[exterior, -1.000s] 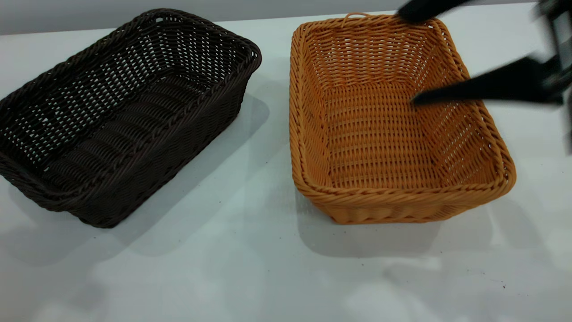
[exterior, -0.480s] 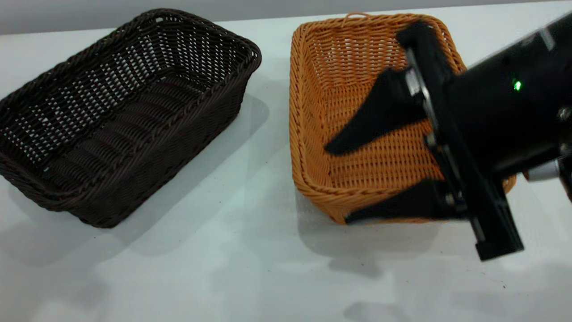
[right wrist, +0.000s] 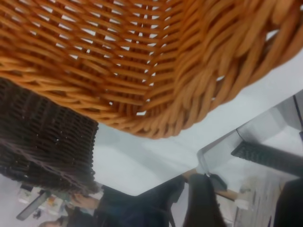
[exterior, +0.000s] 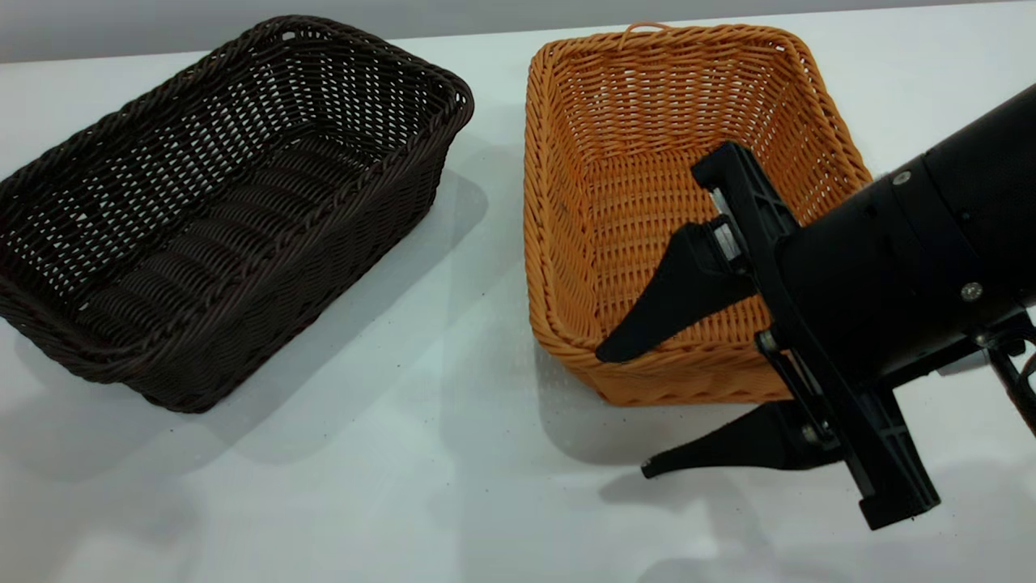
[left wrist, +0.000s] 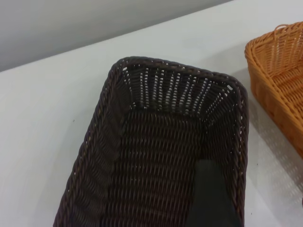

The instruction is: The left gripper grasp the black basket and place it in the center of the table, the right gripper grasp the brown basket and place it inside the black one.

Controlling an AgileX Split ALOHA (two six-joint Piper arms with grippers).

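Observation:
The black basket stands on the left of the table, and the left wrist view looks down into it. The brown basket stands to its right, loop at the far end. My right gripper is open at the brown basket's near short wall. One finger is inside over the rim, the other outside above the table. The right wrist view shows that wall close up. My left gripper is out of the exterior view. One finger shows over the black basket, beside its long wall.
The two baskets stand a short gap apart. A grey wall runs behind the table's far edge. Bare tabletop lies in front of both baskets. The black basket also shows in the right wrist view.
My right gripper has swung from the brown basket's far right rim down to its near short wall, and now straddles that wall. Both baskets have stayed put.

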